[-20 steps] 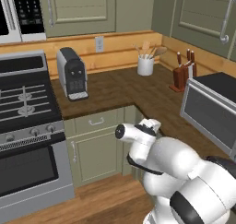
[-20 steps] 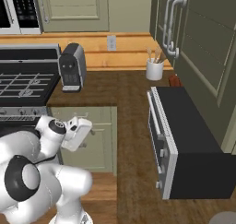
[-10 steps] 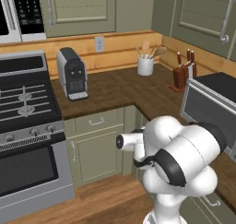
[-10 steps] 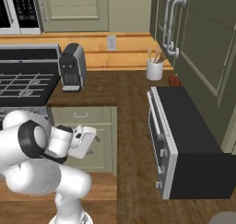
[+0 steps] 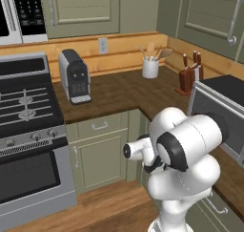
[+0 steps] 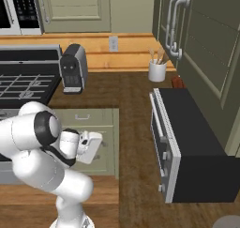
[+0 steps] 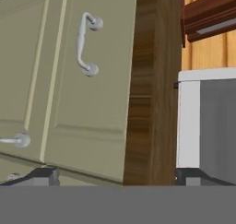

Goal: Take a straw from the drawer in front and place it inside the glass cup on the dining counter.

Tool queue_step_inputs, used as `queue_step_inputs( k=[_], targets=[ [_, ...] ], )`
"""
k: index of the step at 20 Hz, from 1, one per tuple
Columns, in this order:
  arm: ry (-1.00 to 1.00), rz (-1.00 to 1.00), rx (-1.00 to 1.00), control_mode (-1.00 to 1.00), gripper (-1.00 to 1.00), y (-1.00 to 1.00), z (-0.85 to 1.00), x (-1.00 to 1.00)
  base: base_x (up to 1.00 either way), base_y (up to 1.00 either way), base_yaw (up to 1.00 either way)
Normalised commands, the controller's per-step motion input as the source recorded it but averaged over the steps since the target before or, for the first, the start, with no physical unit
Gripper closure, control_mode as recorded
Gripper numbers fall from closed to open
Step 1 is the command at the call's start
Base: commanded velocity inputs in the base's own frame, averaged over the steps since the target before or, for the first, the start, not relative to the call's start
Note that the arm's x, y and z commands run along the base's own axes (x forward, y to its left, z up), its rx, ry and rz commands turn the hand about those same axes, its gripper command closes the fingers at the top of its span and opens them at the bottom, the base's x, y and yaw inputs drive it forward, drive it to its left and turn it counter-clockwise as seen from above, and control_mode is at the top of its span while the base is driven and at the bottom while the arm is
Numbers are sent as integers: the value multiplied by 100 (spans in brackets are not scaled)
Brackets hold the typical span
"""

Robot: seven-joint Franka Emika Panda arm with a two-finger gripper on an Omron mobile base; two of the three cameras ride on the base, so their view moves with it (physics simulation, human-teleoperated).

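Left base view, bench: an L-shaped dark brown wood-grain bench [image 5: 124, 90] runs along a light wood plank wall, with olive-green cabinets above and below.
Left base view, drawer: the drawer [image 5: 101, 125] sits shut under the bench, just right of the stove [image 5: 26, 107], a small silver handle at its centre.
Left base view, objects: a dark coffee machine [image 5: 75, 77] stands near the stove; a white utensil holder [image 5: 150, 67] stands toward the corner; a knife block [image 5: 188, 78] stands right of it; a dark toaster oven [image 5: 220, 112] occupies the right arm of the bench.
Left base view, floor: warm wood planks lie in front of the cabinets.
Left base view, arm: the white arm rises in front of the cabinets, to about bench height.

Right base view, bench: the same bench carries the coffee machine at left, the utensil holder at the back and the toaster oven at right, its door facing left.
Right base view, drawer: the drawer front lies shut behind the arm's white hand.
Right base view, room: tall green doors with silver bar handles rise at right; a wall outlet [image 6: 113, 43] sits on the planks.

Hand view, end effector: the two dark tips [image 7: 117, 177] stand wide apart with nothing between them.
Hand view, surroundings: the picture is rolled; a green panelled front with a silver handle [image 7: 85, 43] lies ahead, bordered by a dark wood edge and a white appliance face.
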Motion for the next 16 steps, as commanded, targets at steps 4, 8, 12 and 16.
queue_step_inputs(
  k=[4, 8, 12, 16],
  targets=[
    [-1, 0, 0, -100, -100, -29, -5, 30, 0, 0, 0],
    [0, 0, 0, -100, -100, -21, -18, 28, 0, 0, 0],
    [0, 0, 0, -100, -100, -18, -22, 24, 0, 0, 0],
    [0, 0, 0, -100, -100, -4, -31, 19, 0, 0, 0]
  ],
)
